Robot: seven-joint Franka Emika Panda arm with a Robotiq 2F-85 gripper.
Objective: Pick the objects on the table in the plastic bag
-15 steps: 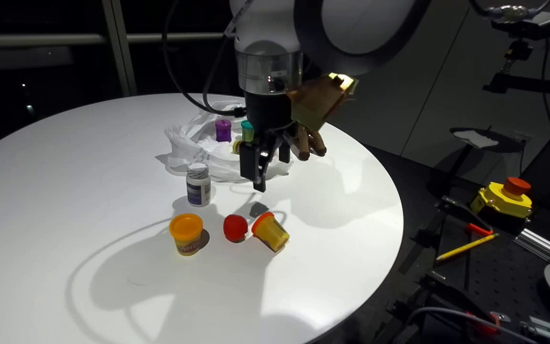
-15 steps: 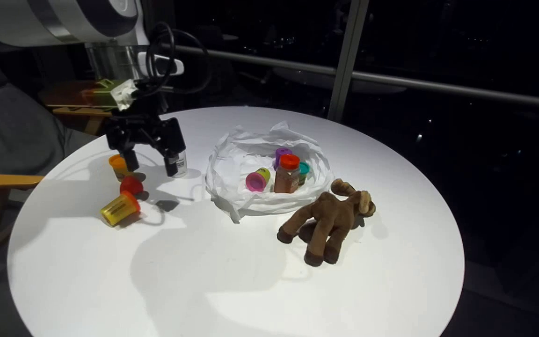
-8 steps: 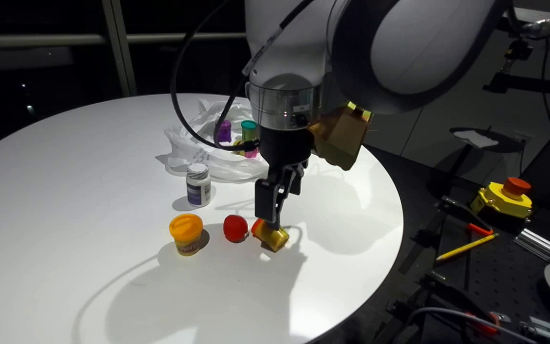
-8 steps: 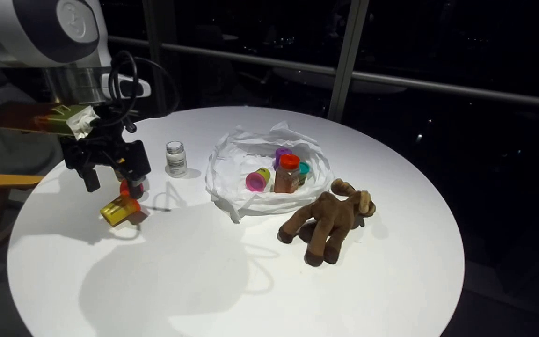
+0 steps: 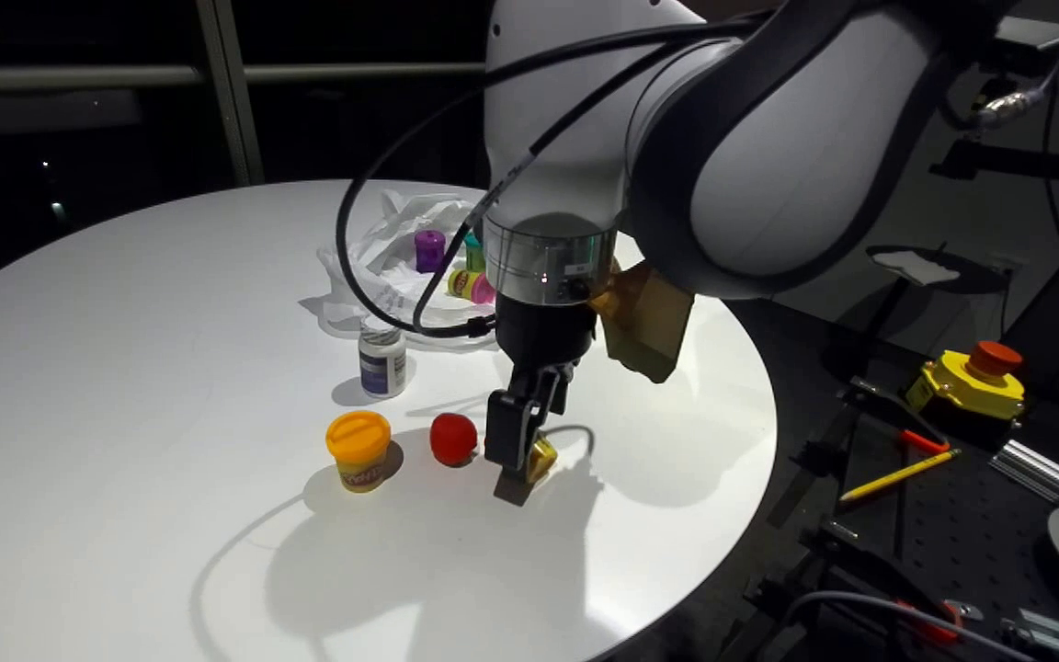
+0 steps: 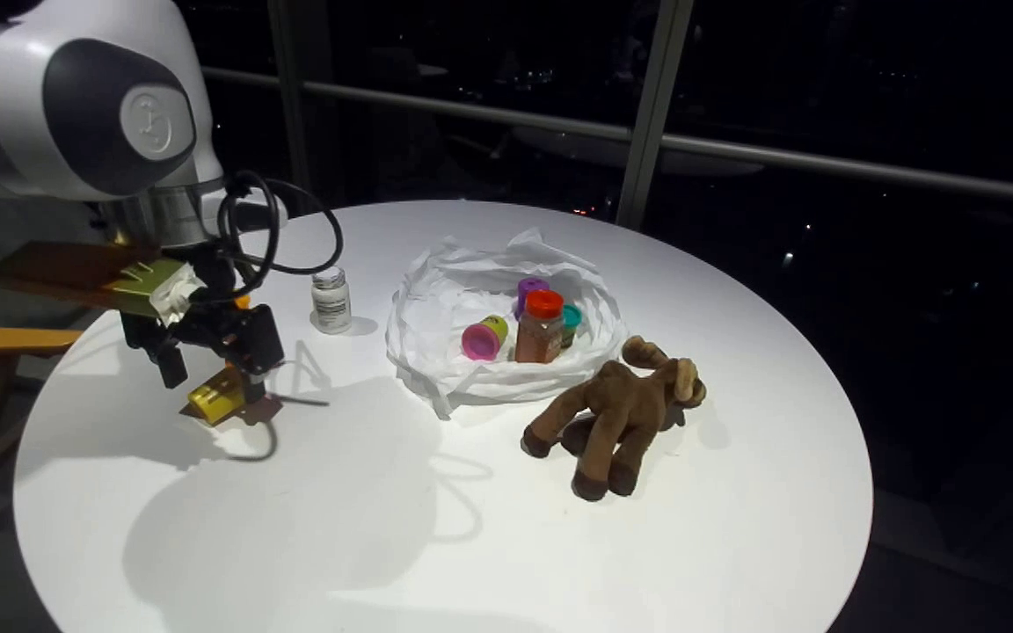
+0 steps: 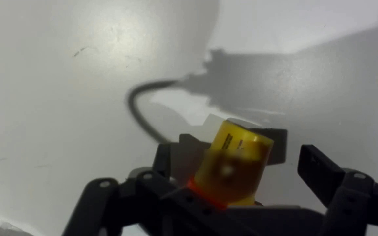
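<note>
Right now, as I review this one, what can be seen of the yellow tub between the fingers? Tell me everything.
The yellow tub looks like plastic: a round cup with small dark print and a red-orange lid, mostly hidden, at one end. It lies on its side on the white table, near a round red thing, between the open fingers. In the wrist view a gap separates it from one finger; whether the other, nearer the lid, touches it, I can't tell.

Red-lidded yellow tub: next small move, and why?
I'd probably lower the open pincer slightly before closing: the red-lidded yellow tub lies on its side between the fingers, but a fingertip's apparent shadow on the table stands apart from that tip in the wrist view, suggesting clearance.
</note>
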